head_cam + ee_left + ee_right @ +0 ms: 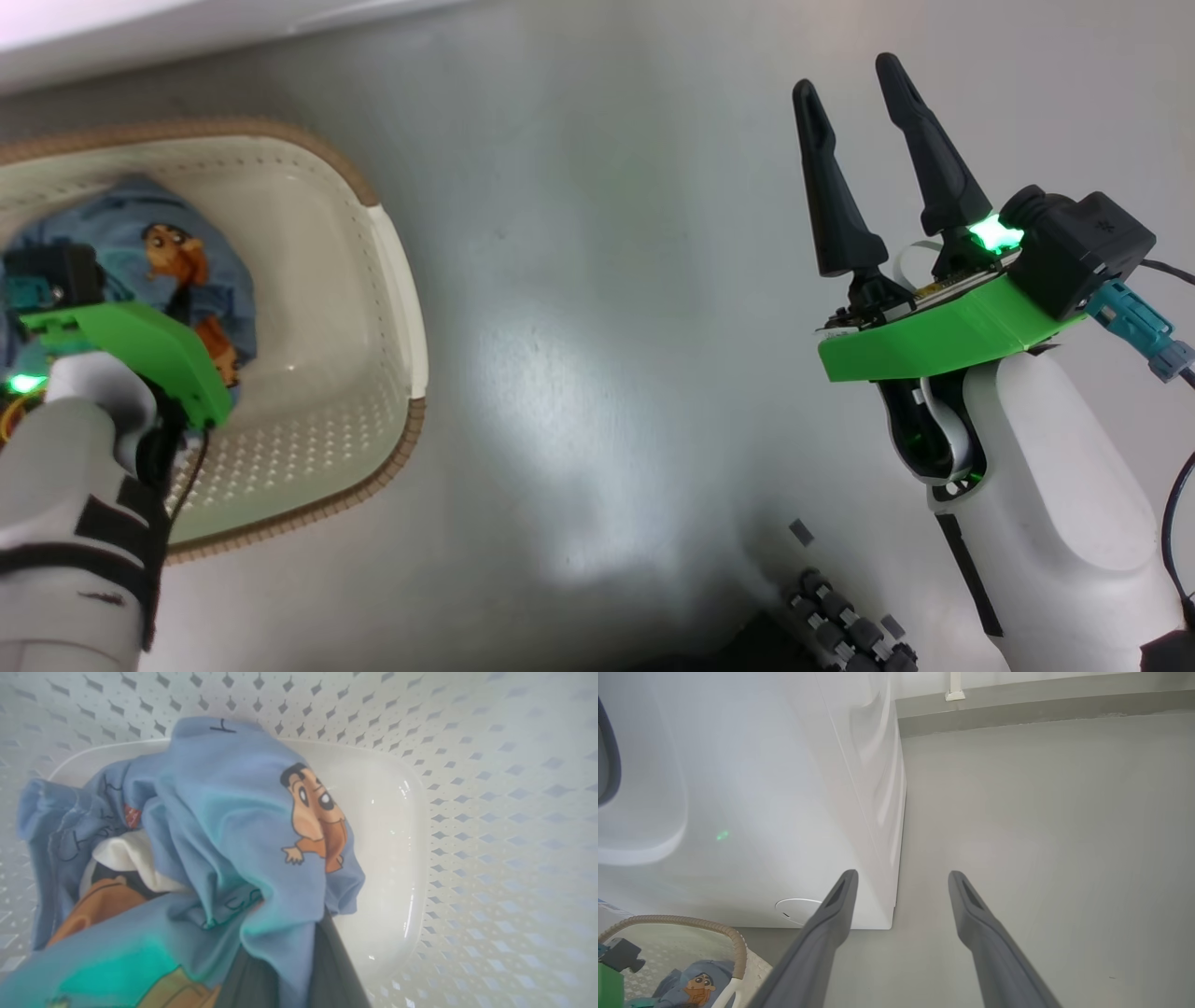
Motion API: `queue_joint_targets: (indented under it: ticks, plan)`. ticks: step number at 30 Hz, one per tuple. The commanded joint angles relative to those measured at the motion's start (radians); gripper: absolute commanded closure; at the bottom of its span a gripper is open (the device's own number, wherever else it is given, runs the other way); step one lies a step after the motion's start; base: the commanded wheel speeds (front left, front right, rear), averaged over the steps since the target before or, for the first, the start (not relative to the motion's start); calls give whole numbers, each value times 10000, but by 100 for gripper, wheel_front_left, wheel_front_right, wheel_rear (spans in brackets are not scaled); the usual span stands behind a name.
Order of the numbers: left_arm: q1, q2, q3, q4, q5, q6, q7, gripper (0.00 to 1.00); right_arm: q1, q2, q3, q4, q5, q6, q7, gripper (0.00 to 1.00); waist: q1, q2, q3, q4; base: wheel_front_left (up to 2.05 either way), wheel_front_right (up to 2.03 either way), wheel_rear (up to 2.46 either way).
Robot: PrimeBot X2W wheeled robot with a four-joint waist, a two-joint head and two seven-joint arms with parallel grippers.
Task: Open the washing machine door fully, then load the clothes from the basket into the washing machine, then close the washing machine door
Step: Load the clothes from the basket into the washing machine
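Note:
The cream basket (397,280) with its brown rim stands on the floor at the left, holding light blue clothes (159,233) printed with cartoon figures. My left arm reaches down into it. In the left wrist view my left gripper (292,942) is shut on the clothes (224,812), a fold pinched between the dark fingers and draped over them, with the perforated basket wall (490,812) behind. My right gripper (850,79) hangs open and empty over bare floor at the right. Beyond my right gripper (902,873) stands the white washing machine (761,812), beside the basket (691,921). The washing machine door is only just in view.
Grey floor (607,327) spreads between basket and right arm. A white front edge (140,37) runs along the top left. A round cover (798,907) sits low on the machine's front. A wall base (1017,704) runs behind. My base's roller wheel (840,625) is at the bottom.

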Motion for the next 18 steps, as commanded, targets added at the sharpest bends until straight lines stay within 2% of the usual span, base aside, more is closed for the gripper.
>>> queue_joint_targets:
  ticks: [1,9,12,18]
  plan:
    - [597,284,144,-55,-117,-90,-204,100,250,77,210,-159,-12,56,-78,0,-1,0,-329,112,0,0,0]
    - [1317,-19,121,-120,-581,-218,-1174,100,369,18,226,38,60,56,-78,0,-1,0,-1545,421,0,0,0]
    - [1639,-261,-136,-452,-796,-225,-1486,100,467,-32,229,157,103,56,-78,0,-1,0,-2090,571,0,0,0]
    - [2434,-386,-823,-1255,-1477,-228,-1909,100,736,-122,275,385,221,56,-78,0,-1,0,-3250,771,0,0,0]
